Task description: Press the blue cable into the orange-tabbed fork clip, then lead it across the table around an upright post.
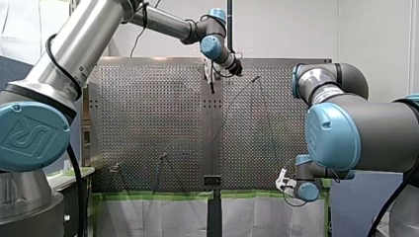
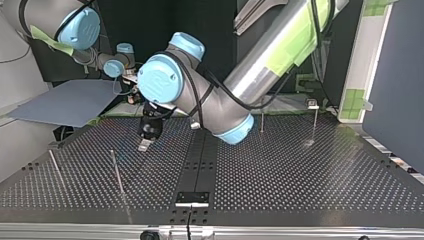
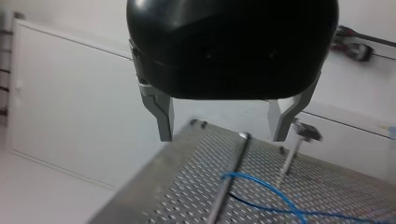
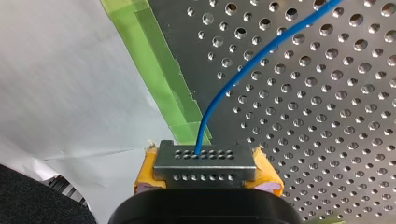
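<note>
The blue cable [image 4: 233, 79] runs out from between the yellow pads of my right gripper [image 4: 205, 156], which is shut on it at the taped table edge [image 4: 159, 70]. In the front view my right gripper [image 1: 281, 180] sits at the near right edge. My left gripper [image 3: 224, 133] is open and empty, hovering over the far middle of the table [image 1: 236, 68]. Ahead of it the blue cable [image 3: 254, 177] lies looped by an upright post [image 3: 229, 182] and a clip-topped stand [image 3: 292, 156]. In the top view my left gripper [image 2: 145, 142] hangs well above the plate. I cannot make out an orange tab.
Thin upright posts [image 2: 117, 172] [image 2: 55, 167] stand at the top view's left, and a post [image 2: 261, 120] and a clip stand [image 2: 314, 112] at its back right. A grey board [image 2: 65, 102] lies off the table's back left. A black bracket [image 2: 191, 197] sits mid-front.
</note>
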`<state>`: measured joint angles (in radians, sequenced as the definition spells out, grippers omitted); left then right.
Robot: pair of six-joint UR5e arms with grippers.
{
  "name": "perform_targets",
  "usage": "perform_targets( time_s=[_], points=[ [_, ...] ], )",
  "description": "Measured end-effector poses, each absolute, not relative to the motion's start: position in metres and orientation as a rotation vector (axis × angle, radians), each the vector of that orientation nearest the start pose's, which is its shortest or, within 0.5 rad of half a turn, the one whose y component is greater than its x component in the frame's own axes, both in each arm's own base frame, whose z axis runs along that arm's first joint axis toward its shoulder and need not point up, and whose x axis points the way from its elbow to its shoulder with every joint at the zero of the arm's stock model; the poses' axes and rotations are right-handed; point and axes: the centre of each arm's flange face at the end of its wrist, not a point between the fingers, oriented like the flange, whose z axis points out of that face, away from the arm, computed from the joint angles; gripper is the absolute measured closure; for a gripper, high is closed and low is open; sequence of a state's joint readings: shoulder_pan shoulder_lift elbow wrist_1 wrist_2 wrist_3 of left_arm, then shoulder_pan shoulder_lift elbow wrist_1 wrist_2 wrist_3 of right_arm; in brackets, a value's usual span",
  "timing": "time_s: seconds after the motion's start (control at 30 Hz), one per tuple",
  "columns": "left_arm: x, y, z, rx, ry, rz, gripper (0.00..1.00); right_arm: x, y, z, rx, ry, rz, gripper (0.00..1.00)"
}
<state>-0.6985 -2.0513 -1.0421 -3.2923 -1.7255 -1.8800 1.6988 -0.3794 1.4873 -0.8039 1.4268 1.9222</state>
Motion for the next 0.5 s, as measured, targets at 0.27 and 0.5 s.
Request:
perform_targets(
  time_s=[0.27, 0.5],
  points=[
    [0.4466, -0.5186, 0.4450, 0.192, 1.708, -0.560, 0.00, 0.2274, -0.6104, -0.1558, 1.451, -1.632, 1.451, 1.00],
    [0.4477, -0.5172, 0.4444, 0.189, 1.710, -0.554, 0.00, 0.2273, -0.6105, -0.1559, 1.451, -1.631, 1.450, 1.00]
  ],
)
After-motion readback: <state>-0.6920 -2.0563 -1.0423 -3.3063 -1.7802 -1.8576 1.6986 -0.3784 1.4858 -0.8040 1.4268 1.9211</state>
